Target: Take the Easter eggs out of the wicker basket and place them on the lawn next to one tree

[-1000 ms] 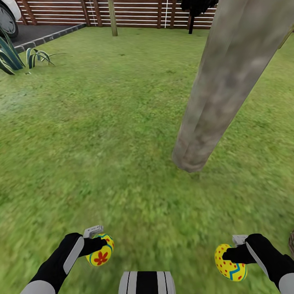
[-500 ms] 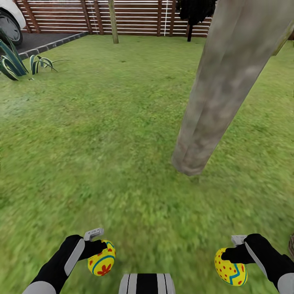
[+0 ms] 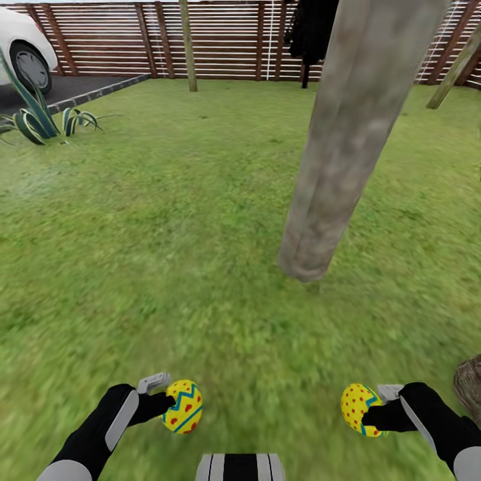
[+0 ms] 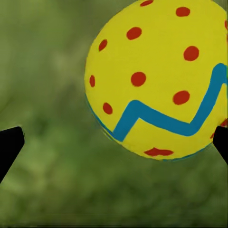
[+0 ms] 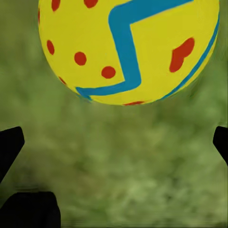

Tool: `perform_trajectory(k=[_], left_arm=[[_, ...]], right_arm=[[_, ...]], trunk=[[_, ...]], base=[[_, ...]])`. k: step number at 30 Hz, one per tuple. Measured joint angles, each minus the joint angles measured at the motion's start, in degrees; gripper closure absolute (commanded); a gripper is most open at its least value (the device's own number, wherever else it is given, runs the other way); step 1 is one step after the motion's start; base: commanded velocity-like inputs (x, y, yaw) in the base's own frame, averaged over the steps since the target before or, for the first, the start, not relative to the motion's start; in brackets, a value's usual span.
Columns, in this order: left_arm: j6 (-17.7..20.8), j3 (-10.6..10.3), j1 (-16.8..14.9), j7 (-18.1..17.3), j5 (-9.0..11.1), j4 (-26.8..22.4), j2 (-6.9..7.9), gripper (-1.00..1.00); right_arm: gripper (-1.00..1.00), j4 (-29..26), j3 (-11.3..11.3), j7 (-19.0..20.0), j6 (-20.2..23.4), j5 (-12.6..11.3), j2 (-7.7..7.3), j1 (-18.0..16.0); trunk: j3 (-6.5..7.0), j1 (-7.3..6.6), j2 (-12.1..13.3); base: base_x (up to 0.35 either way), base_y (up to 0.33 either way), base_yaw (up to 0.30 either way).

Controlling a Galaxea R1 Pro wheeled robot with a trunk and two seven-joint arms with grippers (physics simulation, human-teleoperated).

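Note:
The tree [image 3: 334,167] rises from the lawn [image 3: 167,254] just ahead and right of centre, its base about an arm's length beyond my hands. My left gripper [image 3: 166,399] is open, and a yellow Easter egg [image 3: 182,406] with red dots and a blue zigzag sits just past its fingertips. In the left wrist view that egg [image 4: 159,78] is off to one side of the spread fingers, over blurred grass. My right gripper [image 3: 375,409] is also open, with a second egg [image 3: 359,409] loose in front of it [image 5: 128,47]. A brown edge of the wicker basket [image 3: 469,384] shows at the far right.
A brown slat fence [image 3: 234,40] closes the far side, with a thin trunk [image 3: 189,47] and a dark conifer [image 3: 310,33] before it. A white car [image 3: 20,43] and spiky plants [image 3: 37,120] stand at the far left by a paved strip [image 3: 80,87].
The head view has tilted up, showing more fence. Both grippers have stayed open. The left egg has slipped right and the right egg left, away from the fingers.

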Motion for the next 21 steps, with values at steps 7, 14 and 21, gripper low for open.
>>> perform_trajectory(k=[7,14,21], left_arm=[[0.0,0.0,0.0,0.0,0.0,0.0,0.0,-1.0],[0.0,0.0,0.0,-0.1,0.0,0.1,-0.42,-1.0],[-0.1,0.0,0.0,-0.1,-0.1,0.1,-1.11,-1.0]], right_arm=[[-1.0,0.0,0.0,0.0,0.0,0.0,0.0,0.0],[-1.0,0.0,0.0,0.0,0.0,0.0,0.0,0.0],[-1.0,0.0,0.0,0.0,0.0,-0.1,0.0,0.0]], trunk=[[1.55,-0.18,0.1],[3.1,-0.36,0.2],[4.66,-0.56,0.3]], base=[[-0.35,0.0,0.0],[-0.35,0.0,0.0],[-0.271,-0.079,0.0]])
